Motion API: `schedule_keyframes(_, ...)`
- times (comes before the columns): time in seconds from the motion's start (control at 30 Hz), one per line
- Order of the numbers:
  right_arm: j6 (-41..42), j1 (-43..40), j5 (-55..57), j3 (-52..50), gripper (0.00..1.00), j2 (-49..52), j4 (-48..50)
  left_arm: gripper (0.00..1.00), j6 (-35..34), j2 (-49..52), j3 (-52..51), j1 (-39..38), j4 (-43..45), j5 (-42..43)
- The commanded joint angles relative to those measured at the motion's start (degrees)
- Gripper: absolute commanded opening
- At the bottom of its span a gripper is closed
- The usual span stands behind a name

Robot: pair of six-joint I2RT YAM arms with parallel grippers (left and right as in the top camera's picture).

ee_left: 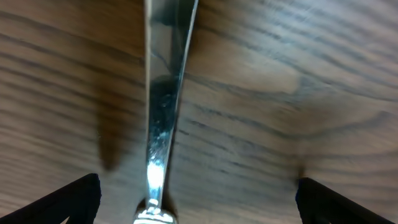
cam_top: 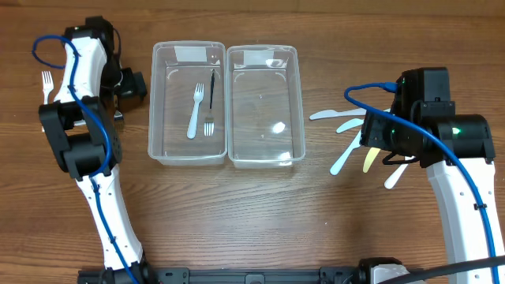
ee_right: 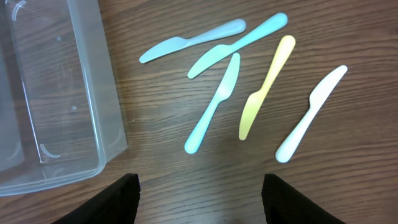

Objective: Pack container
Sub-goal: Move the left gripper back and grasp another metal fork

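Two forks [cam_top: 195, 110] in left container [cam_top: 155, 102] | five knives [ee_right: 214, 102] loose on worktop [cam_top: 316, 221] at 3 o'clock | left end effector [ee_left: 199, 202] released over metal utensil [ee_left: 163, 93] | right end effector [ee_right: 199, 199] released, empty

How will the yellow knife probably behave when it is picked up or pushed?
The yellow knife looks like thin plastic, so it is probably light and a little bendy. It lies flat on the wooden table, so gripping may be awkward. Pushing should slide it, not roll it.
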Motion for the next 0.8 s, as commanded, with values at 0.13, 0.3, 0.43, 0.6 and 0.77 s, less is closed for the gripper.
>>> schedule_keyframes(0.13,0.00,-0.15,-0.26,1.44,0.66,-0.94,0.26,0.98,0.76,0.68,-0.04,0.39,0.07,0.52)
schedule_keyframes(0.3,0.00,-0.15,-0.26,1.44,0.65,-0.94,0.24,0.64,2.78,0.68,-0.26,0.39,-0.15,0.55)
schedule_keyframes(0.43,0.00,-0.15,-0.26,1.46,0.66,-0.94,0.24,0.44,2.95,0.68,-0.26,0.39,-0.17,0.55)
schedule_keyframes(0.6,0.00,-0.15,-0.26,1.46,0.65,-0.94,0.24,0.23,3.17,0.68,-0.26,0.39,-0.20,0.55)
schedule_keyframes(0.77,0.00,-0.15,-0.26,1.46,0.66,-0.94,0.24,0.04,3.17,0.68,-0.26,0.39,-0.24,0.50)
